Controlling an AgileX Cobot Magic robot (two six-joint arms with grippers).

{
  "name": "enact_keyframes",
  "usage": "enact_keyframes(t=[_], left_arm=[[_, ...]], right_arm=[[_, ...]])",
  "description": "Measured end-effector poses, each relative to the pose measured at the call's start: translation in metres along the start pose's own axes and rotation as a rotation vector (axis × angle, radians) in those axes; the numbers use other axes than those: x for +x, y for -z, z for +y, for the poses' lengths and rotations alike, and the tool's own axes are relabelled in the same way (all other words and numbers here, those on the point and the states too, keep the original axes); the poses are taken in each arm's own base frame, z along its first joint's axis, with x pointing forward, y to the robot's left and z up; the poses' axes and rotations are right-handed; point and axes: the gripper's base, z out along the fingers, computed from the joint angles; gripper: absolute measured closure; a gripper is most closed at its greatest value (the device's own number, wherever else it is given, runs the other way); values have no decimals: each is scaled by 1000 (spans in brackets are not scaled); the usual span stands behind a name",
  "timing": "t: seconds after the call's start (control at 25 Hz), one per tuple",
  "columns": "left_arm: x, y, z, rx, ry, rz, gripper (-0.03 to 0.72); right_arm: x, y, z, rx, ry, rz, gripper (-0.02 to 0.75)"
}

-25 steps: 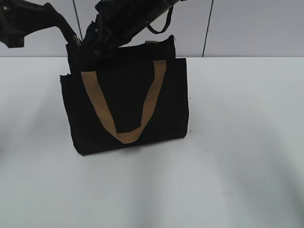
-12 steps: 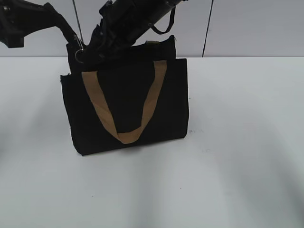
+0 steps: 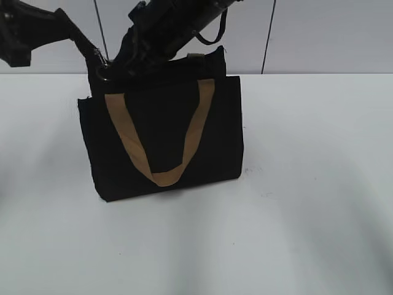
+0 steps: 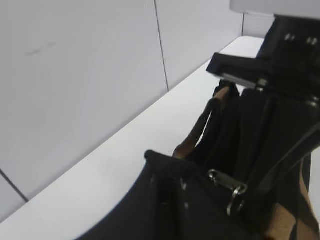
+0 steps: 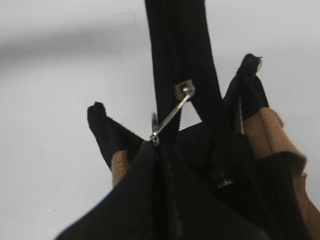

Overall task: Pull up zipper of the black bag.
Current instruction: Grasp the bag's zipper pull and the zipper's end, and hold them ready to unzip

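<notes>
Standing upright on the white surface (image 3: 307,184), the black bag (image 3: 163,138) faced the exterior camera with its front pocket panel, one tan handle (image 3: 156,132) hanging down that face in a long loop. Both arms reached in over the bag's top left corner. The left tool (image 3: 98,58) came from the left edge and met the bag at that corner, while the right tool (image 3: 123,64) slanted down from above and crossed over the top edge to the same end; both were dark against dark fabric, and both were closed.

The zipper (image 5: 170,112) sat at this left end of the top edge. From the right wrist, its silvery pull tab lay stretched diagonally from the slider across the black zipper line (image 5: 175,50), which ran away straight and closed beyond it. From the left wrist, the same metal tab (image 4: 230,192) showed near the bag's corner, with the second tan handle (image 4: 200,130) standing behind it.
</notes>
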Motion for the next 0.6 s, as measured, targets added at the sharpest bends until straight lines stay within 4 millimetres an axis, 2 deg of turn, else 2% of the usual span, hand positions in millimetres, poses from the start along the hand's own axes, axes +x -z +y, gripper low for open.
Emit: enact_keyframes(t=[0.28, 0.6], left_arm=[[18, 2, -5, 58, -76, 194, 664], [23, 3, -4, 60, -135, 257, 664]], right_arm=[[1, 0, 0, -5, 3, 7, 738], [1, 4, 0, 13, 27, 28, 738]])
